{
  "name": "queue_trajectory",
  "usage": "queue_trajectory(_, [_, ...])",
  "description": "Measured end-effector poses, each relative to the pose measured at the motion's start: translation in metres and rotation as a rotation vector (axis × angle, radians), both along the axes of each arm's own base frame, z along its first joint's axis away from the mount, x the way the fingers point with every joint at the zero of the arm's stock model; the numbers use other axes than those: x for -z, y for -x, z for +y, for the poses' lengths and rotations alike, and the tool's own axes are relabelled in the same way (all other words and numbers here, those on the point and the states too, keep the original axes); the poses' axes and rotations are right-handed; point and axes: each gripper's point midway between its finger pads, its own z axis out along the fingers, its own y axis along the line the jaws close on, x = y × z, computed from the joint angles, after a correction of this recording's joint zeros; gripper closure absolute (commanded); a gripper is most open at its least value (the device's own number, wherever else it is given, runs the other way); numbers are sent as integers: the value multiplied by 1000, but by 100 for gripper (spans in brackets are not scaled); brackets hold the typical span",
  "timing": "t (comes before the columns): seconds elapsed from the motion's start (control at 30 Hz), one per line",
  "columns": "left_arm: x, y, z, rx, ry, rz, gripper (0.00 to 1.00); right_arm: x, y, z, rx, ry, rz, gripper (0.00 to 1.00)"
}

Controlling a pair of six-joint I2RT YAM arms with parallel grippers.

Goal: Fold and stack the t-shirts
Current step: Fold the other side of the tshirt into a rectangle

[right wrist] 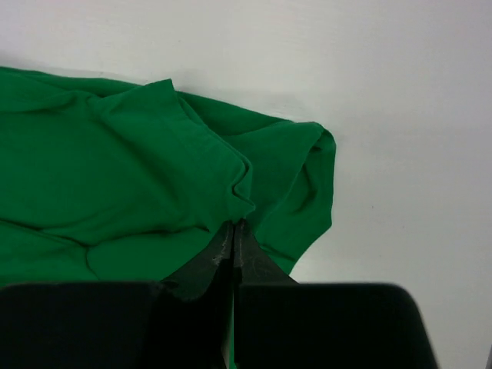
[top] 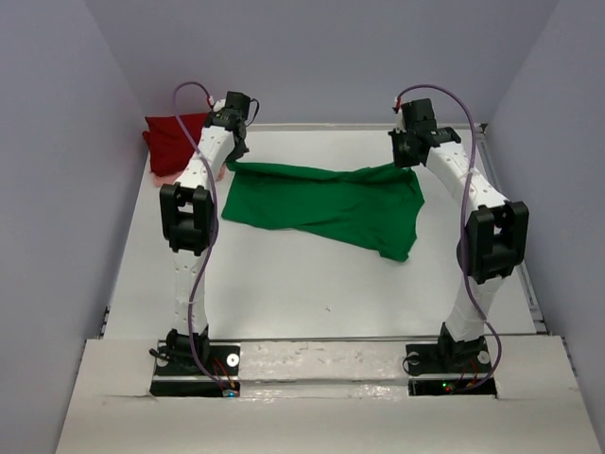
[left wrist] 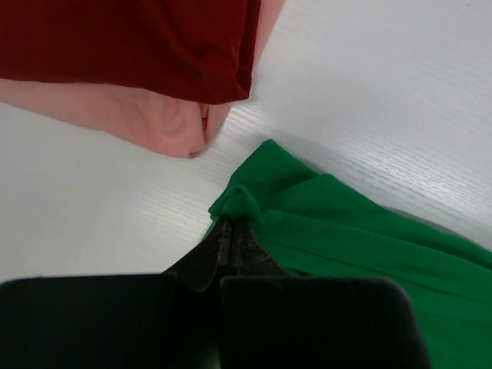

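Past your arm bases, the green shirt (top: 326,203) sprawls rumpled across the middle of the white surface (top: 312,293). Its right side reaches nearer to you than its left. Your left hand (left wrist: 233,224) is clamped on a bunched corner at the shirt's far left. Your right hand (right wrist: 233,226) is pinched on the cloth at its far right. Beyond your left hand, in the far left corner, the dark red shirt (left wrist: 131,38) lies on top of the pink shirt (left wrist: 146,119), close to the green corner but not touching it.

No text or labels appear readable anywhere.
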Motion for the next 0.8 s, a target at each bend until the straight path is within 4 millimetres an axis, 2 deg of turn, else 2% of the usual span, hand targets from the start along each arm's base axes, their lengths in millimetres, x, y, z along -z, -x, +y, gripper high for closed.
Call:
queue_trajectory(0.17, [2, 6, 9, -30, -18, 24, 100, -9, 20, 1, 25, 5, -8, 100])
queue_trajectory(0.4, [6, 13, 13, -49, -34, 49, 100, -11, 48, -11, 128, 23, 3, 100])
queue_trajectory(0.57, [25, 26, 17, -62, -50, 109, 99, 3, 67, -7, 145, 39, 45, 100])
queue_trajectory(0.7, [44, 40, 19, -78, -54, 163, 96, 25, 86, -6, 165, 51, 109, 100])
queue_trajectory(0.73, [47, 43, 20, -84, -54, 174, 96, 28, 89, -7, 175, 55, 122, 91])
queue_trajectory(0.77, [51, 48, 20, -89, -54, 187, 96, 32, 93, -9, 189, 59, 136, 76])
queue_trajectory(0.8, [54, 52, 21, -92, -53, 195, 95, 35, 96, -10, 202, 57, 141, 72])
